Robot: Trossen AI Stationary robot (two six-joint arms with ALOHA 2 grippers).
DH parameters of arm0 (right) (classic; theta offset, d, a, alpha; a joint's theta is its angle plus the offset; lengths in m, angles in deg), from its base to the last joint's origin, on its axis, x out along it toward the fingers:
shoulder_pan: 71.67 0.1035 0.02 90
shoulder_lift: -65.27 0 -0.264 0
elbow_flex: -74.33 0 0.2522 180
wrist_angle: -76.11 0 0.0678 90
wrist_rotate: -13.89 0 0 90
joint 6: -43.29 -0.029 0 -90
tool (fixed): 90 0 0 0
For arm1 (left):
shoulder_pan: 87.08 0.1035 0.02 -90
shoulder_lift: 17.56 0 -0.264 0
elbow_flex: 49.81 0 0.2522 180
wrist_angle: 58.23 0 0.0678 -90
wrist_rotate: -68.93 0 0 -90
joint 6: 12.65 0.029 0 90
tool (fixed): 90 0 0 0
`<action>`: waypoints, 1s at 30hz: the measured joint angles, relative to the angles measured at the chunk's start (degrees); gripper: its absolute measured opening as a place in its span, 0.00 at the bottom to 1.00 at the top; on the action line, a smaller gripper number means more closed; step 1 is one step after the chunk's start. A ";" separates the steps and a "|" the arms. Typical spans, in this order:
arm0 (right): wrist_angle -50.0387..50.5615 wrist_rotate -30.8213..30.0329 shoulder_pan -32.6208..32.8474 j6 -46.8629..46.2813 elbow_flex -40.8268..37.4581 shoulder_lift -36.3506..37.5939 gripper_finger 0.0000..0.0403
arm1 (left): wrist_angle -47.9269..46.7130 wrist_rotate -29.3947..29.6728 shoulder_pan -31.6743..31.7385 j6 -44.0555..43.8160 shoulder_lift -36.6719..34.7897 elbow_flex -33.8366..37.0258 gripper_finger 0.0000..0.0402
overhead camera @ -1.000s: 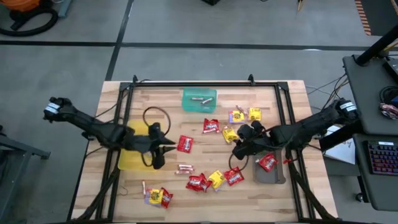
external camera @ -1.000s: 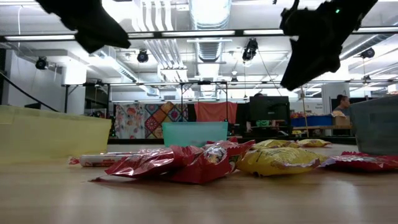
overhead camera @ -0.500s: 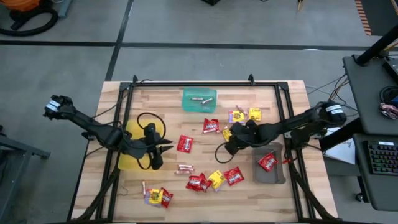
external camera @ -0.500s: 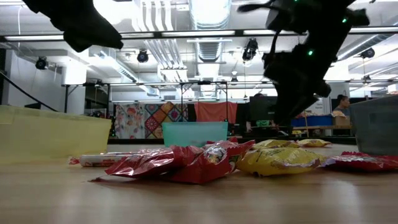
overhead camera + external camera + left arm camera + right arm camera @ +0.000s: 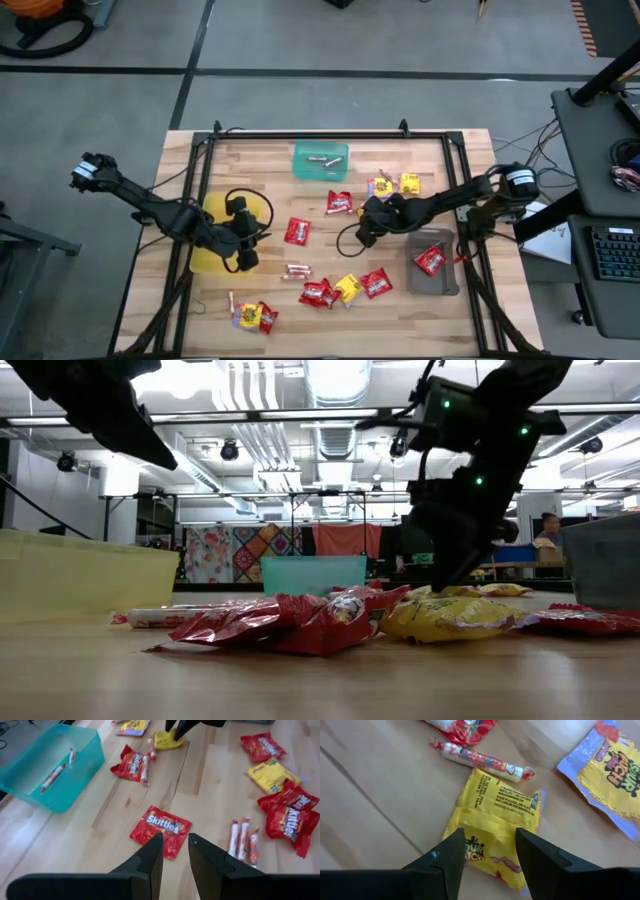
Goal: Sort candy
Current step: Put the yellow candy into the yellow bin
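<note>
Seen from above, the right gripper (image 5: 364, 233) sits a little toward three o'clock of the worktop's (image 5: 262, 172) centre, its two dark fingers (image 5: 451, 854) spread apart and empty. They straddle a crumpled yellow sour-candy packet (image 5: 496, 837) lying flat on the wood directly beneath them; whether the tips touch it cannot be told. Just beyond that packet lies a small pinkish-silver twisted roll (image 5: 480, 758), and a second yellow packet with purple edging (image 5: 615, 775) rests well apart from it. The right arm (image 5: 450, 200) stretches in low from the three o'clock edge, pointing roughly toward nine o'clock, with a loop of cable hanging beside the wrist.

The left gripper (image 5: 245, 243) hovers at the nine o'clock side, over the three o'clock rim of the shallow yellow tray (image 5: 207, 258). Its fingers (image 5: 147, 861) stand slightly apart with nothing between them. Ahead of them a shiny red packet (image 5: 161, 828) lies flat on the wood, and three small rolls (image 5: 242, 841) lie side by side near it. The left arm (image 5: 140, 200) reaches in from the nine o'clock edge.

A teal plastic tray (image 5: 320, 161) at twelve o'clock holds a couple of rolls. A grey tray (image 5: 444, 282) toward four o'clock holds one red packet (image 5: 430, 261). More red and yellow packets (image 5: 340, 290) lie clustered toward six o'clock, with others near seven o'clock and one o'clock.
</note>
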 joint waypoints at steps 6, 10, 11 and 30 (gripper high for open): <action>-0.67 0.75 -1.09 0.94 0.09 -2.37 0.41 | 0.09 0.00 0.00 0.09 -1.33 1.31 0.19; -1.69 1.92 -1.63 1.84 0.21 -3.63 0.38 | 3.82 0.03 0.02 0.11 -2.63 3.67 0.19; -1.70 2.01 -1.70 1.95 0.22 -3.85 0.36 | 5.30 0.03 0.00 0.11 -2.90 4.35 0.19; -1.25 8.31 -1.61 11.75 -0.15 6.37 0.02 | 35.67 1.58 0.00 5.52 -2.07 9.62 0.19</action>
